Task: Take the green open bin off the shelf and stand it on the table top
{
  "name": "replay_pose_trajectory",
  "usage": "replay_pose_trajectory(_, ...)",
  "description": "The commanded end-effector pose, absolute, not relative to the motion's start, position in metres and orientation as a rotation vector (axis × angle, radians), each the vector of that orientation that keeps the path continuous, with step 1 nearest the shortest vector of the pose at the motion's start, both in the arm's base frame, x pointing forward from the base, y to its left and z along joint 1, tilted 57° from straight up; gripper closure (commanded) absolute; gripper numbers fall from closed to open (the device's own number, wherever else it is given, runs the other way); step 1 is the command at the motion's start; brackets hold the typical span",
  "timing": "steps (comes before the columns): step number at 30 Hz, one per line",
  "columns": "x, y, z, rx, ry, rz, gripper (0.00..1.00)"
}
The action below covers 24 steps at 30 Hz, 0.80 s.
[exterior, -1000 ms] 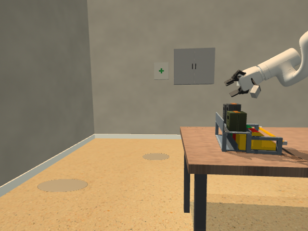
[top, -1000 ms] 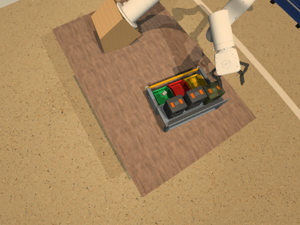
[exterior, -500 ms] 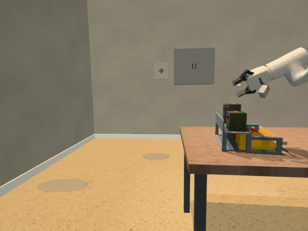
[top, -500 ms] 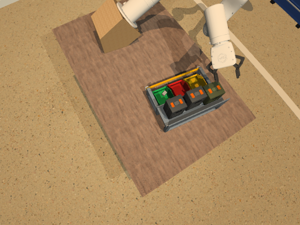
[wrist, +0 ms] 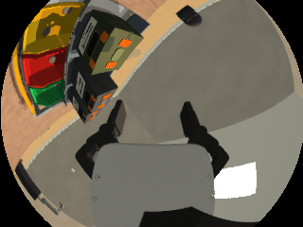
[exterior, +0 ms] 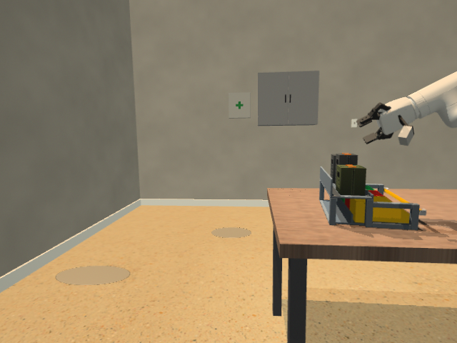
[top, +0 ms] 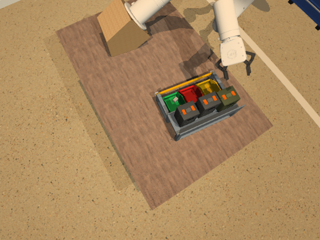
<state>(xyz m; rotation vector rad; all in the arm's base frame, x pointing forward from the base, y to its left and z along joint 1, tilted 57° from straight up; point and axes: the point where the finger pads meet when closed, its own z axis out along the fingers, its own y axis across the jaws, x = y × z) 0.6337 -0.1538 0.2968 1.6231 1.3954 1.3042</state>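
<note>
Beyond my gripper (top: 237,73) (exterior: 367,131) (wrist: 153,107), on the back wall, a white panel (exterior: 233,105) bears a green cross (exterior: 238,105). I see marks on the arm's wrist housing (top: 232,52) just behind my fingers, too small to read surely.
</note>
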Motion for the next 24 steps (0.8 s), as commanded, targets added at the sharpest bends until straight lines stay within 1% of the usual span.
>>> replay_pose_trajectory(1,0.606,-0.148,0.297,1.623,1.394,1.304,0.00)
replay_pose_trajectory(3,0.586,-0.144,0.296,1.623,1.394,1.304,0.00)
replay_pose_trajectory(15,0.586,-0.144,0.296,1.623,1.394,1.304,0.00)
replay_pose_trajectory(20,0.538,-0.133,0.295,1.623,1.395,1.304,0.00)
replay_pose_trajectory(24,0.538,-0.133,0.295,1.623,1.395,1.304,0.00)
